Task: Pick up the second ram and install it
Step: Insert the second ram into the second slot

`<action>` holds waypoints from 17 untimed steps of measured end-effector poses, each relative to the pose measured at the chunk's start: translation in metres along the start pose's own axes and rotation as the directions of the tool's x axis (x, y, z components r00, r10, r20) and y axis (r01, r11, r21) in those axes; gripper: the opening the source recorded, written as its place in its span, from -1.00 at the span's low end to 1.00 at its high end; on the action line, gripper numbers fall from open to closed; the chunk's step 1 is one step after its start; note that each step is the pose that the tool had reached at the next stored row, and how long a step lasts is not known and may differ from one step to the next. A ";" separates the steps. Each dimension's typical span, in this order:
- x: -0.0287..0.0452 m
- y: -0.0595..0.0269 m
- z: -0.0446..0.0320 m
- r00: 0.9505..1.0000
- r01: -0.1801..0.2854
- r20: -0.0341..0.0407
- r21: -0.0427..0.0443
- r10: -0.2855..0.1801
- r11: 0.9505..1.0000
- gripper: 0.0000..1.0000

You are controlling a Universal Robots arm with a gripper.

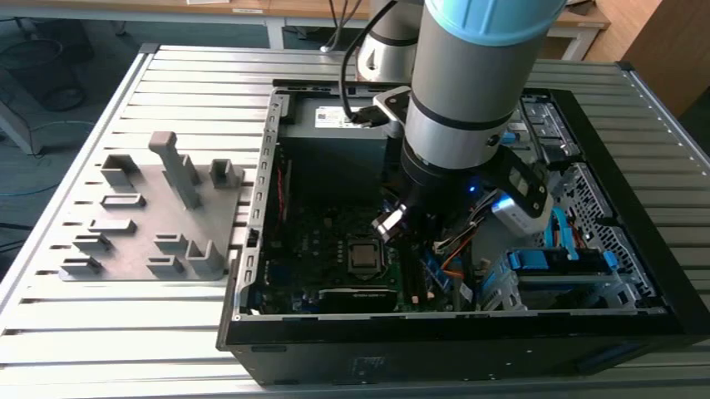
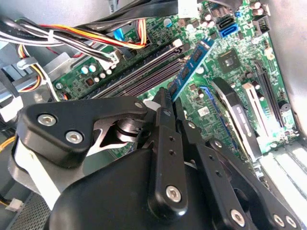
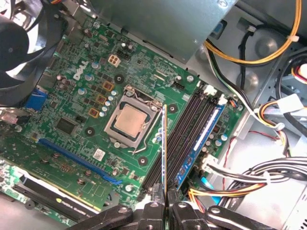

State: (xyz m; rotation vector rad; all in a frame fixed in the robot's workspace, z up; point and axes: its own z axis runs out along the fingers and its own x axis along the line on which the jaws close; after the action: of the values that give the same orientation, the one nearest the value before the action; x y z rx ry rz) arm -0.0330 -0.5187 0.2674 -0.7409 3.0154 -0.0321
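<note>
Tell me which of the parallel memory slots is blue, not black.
The outermost slot, farthest from the processor socket; the slots between are black.

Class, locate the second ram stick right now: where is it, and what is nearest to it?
In the first wrist view the second ram is clamped in the gripper over the motherboard, appearing between the processor socket and the memory slots.

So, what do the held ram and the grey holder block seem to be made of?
Second ram: likely rigid circuit board, a thin straight edge, clamped in the gripper. Holder block: probably plastic, matte finish, uniformly grey and dull.
</note>
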 end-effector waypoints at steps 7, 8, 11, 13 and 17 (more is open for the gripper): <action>0.0000 0.0000 0.0000 0.999 -0.034 -0.005 0.008 0.034 0.999 -0.73; 0.0000 0.0000 0.0000 0.999 -0.038 -0.005 0.009 0.038 0.999 -0.73; 0.0000 0.0000 0.0000 0.999 -0.052 -0.007 0.012 0.052 0.999 -0.73; 0.0000 0.0000 0.0000 0.998 -0.061 -0.008 0.014 0.061 0.998 -0.73; 0.0000 0.0000 0.0000 0.997 -0.079 -0.010 0.018 0.079 0.997 -0.73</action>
State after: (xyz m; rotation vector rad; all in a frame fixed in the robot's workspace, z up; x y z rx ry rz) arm -0.0330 -0.5187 0.2674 -0.6209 3.0471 -0.0604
